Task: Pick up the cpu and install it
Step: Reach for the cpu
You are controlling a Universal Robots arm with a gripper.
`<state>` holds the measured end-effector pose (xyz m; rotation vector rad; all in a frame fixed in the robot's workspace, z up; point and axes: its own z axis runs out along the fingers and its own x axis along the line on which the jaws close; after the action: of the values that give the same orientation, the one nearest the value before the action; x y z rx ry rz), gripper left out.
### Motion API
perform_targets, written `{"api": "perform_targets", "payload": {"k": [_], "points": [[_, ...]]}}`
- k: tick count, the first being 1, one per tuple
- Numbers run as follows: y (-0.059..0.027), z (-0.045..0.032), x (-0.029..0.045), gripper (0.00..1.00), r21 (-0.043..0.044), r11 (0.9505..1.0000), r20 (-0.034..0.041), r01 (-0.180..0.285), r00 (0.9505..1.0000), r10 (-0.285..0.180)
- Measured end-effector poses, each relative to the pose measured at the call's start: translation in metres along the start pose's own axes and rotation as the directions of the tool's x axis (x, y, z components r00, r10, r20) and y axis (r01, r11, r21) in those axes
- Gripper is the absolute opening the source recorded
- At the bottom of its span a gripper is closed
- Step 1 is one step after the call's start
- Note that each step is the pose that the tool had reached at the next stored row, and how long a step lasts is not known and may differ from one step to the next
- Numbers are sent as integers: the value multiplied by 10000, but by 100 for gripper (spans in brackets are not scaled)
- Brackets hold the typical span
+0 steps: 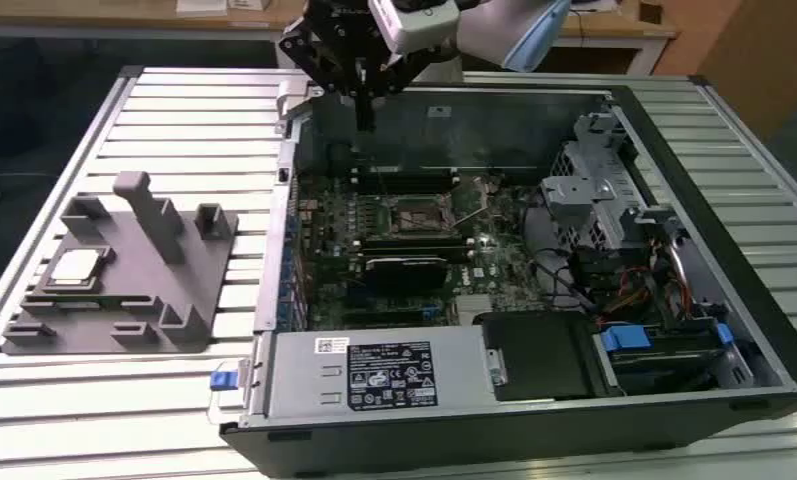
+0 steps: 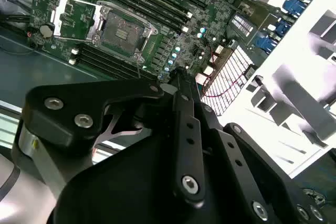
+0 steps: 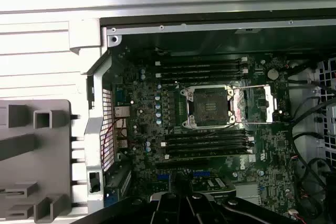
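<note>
**Scene at the present moment.** We see the end effector [image 1: 365, 120] hanging over the far left corner of the open computer case [image 1: 532, 428]. Its fingers are drawn together to a narrow tip and carry nothing. In the second wrist view the black linkages of the end effector [image 2: 176, 75] converge on that same closed tip, which points down toward the board.

**Task object.** The cpu [image 1: 78, 267] lies flat, silvery top upward, in a recess of the grey fixture tray [image 1: 205, 265]. The tray stands on the slatted metal bench [image 1: 145, 110], to the exterior view's left of the case. The cpu is well apart from the end effector, with the left wall of the case between the two.

**Interior of the case.** The motherboard [image 1: 498, 255] lies flat on the case floor. We mark its socket [image 3: 209, 107] near the middle of the board. In the first wrist view the retention frame [image 3: 258, 103] is swung open to one side of the socket, and the dark contact field is exposed. Long black memory slots [image 3: 202, 69] run in rows along two opposite sides of the socket.

**Other parts.** In the exterior view a thin black upright card stands on the near side of the socket, beyond the memory slots. A silver power supply [image 1: 371, 375] occupies the near left corner of the case. In the first wrist view we also find part of the tray beside the perforated side wall of the case.
</note>
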<state>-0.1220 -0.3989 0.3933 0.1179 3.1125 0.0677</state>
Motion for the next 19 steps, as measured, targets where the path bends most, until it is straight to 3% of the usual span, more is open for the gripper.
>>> {"api": "perform_targets", "payload": {"k": [10,19], "points": [[0,-1,9,11,1,10000,0,-2,10000,2],[-7,-3,91,11,0,10000,0,0,10000,0]]}}
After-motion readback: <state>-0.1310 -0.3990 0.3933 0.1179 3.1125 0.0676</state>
